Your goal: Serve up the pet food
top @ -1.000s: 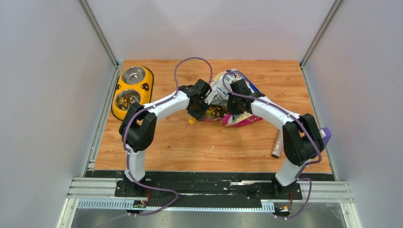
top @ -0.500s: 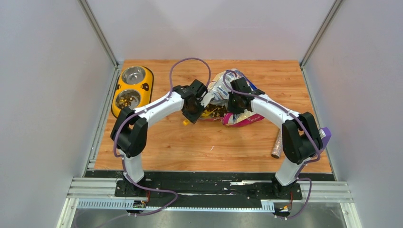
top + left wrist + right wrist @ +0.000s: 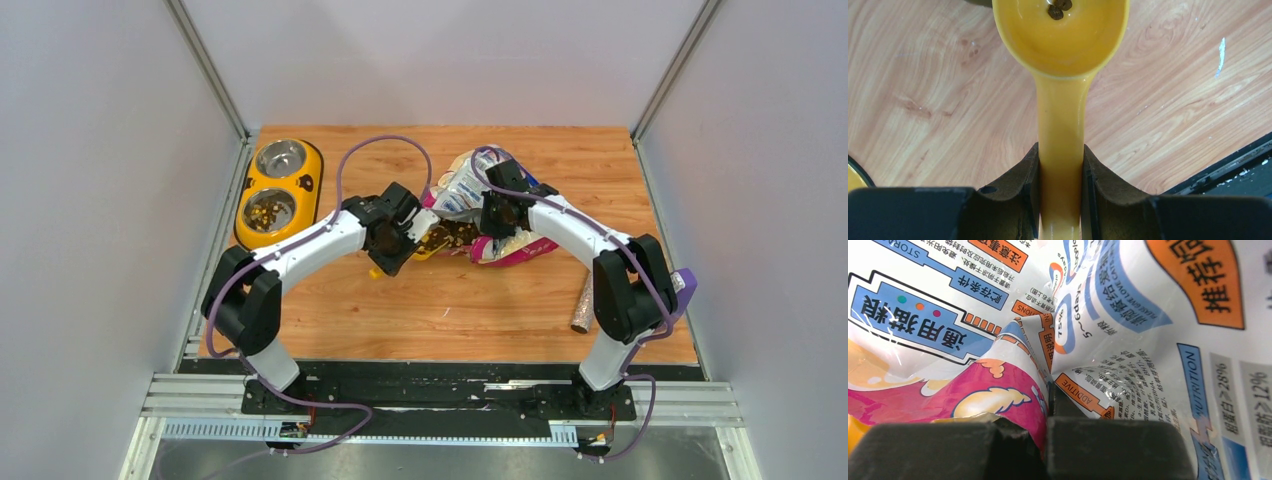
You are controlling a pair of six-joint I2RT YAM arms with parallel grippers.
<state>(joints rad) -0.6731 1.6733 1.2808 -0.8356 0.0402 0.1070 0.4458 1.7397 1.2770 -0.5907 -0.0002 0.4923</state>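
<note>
The glossy pink, blue and white pet food bag (image 3: 478,192) lies crumpled at mid-table, with brown kibble (image 3: 457,233) showing at its mouth. My right gripper (image 3: 500,213) is shut on a fold of the bag (image 3: 1128,340); in the right wrist view the film is pinched at my right gripper (image 3: 1048,405). My left gripper (image 3: 400,240) is shut on the handle of a yellow scoop (image 3: 1060,45), just left of the bag's mouth. In the left wrist view my left gripper (image 3: 1060,170) clamps the handle, and a few kibble pellets (image 3: 1058,7) sit in the scoop's bowl.
A yellow double-bowl feeder (image 3: 310,170) stands at the table's left edge; its near bowl (image 3: 268,210) holds kibble and its far bowl (image 3: 282,157) looks bare. A slim speckled tube (image 3: 581,305) lies at the right, by a purple object (image 3: 686,282). White walls close in three sides.
My left arm has swung left and nearer with the scoop, drawing it back from the bag's mouth. The right gripper has kept its hold on the bag, almost still.
</note>
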